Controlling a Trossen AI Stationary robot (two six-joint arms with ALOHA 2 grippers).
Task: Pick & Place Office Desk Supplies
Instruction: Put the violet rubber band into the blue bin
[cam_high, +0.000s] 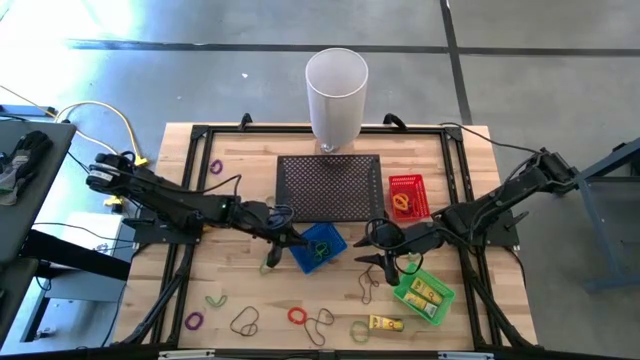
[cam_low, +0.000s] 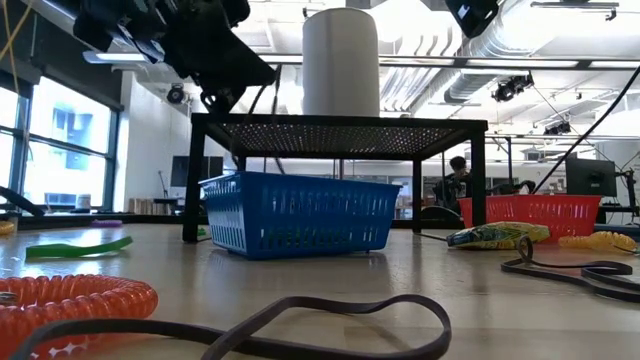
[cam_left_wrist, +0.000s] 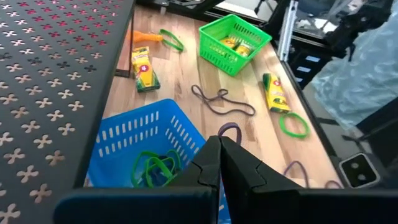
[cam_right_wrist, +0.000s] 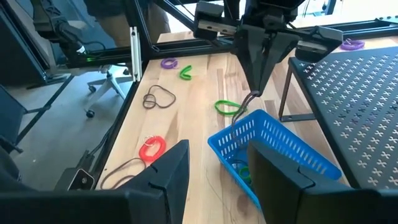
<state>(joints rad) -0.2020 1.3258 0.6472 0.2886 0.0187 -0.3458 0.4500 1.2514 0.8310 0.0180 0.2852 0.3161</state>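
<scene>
The wooden plank tabletop (cam_high: 250, 290) had a black frame along its edges; the most open room lay along its near edge, among the scattered loops. A tall white cylinder (cam_high: 336, 95) stood at the far edge, behind the black perforated mesh stand (cam_high: 330, 187). A blue slatted plastic basket (cam_high: 318, 247) sat at the stand's near side, with green band loops (cam_left_wrist: 154, 168) inside. A red basket (cam_high: 408, 196) stood right of the stand, and a green basket (cam_high: 424, 295) near the right front held yellow crayon boxes (cam_high: 428, 291). One more yellow crayon box (cam_high: 386, 323) lay flat beside it, long axis along the near edge. The left claw (cam_high: 276, 243) hung over the blue basket's left rim, fingers together, a thin dark band (cam_right_wrist: 241, 115) hanging from its tip. The right claw (cam_high: 382, 262) hovered between the blue and green baskets, fingers apart, holding nothing.
</scene>
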